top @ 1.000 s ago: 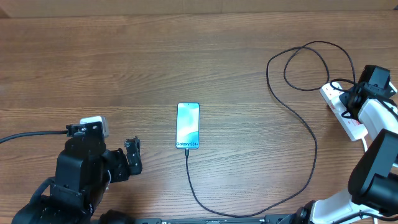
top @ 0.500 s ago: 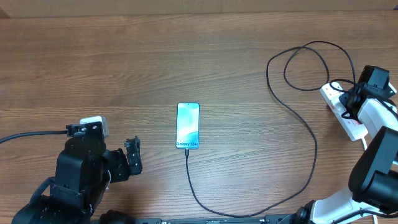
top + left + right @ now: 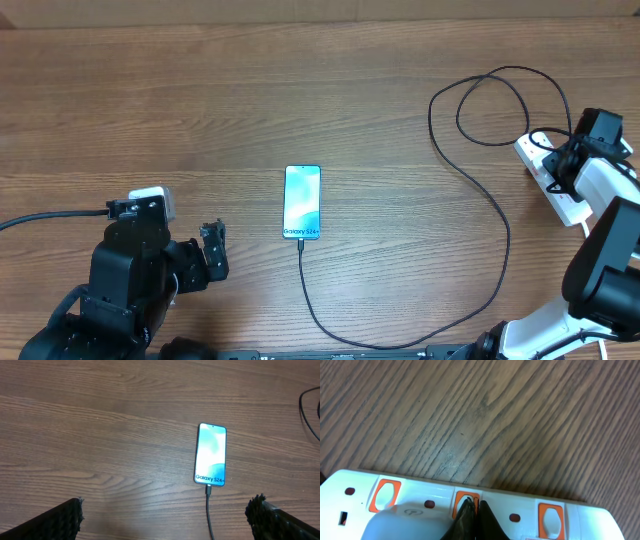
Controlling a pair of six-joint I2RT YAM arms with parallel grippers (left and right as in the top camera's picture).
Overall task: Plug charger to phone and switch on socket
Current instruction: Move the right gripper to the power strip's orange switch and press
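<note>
Since one second ago only the right gripper (image 3: pixel 474 507) shifts a little over the socket (image 3: pixel 531 151); all the rest lies as it did. The socket lies at the far right edge of the table (image 3: pixel 200 100), partly under the right arm. It is a hard plastic strip and I judge it light, so on the smooth wood it can slide or turn if it is pushed from the side. There is no need to grasp it: the place to touch is the small orange switch (image 3: pixel 466 497), probably a stiff rocker, and the push should go straight down on it. The right gripper has its fingers pressed together into one point, and this point rests at the middle switch of the three in the wrist view; whether it is already tipped over I cannot tell. The charger (image 3: pixel 500 215) is thin and limp; it runs in loops from the socket to the phone (image 3: pixel 302 202), where its tip sits in the lower end. The phone lies flat in the middle of the table. The left gripper (image 3: pixel 213 248) stands spread wide and empty, to the left of the phone and apart from it.
</note>
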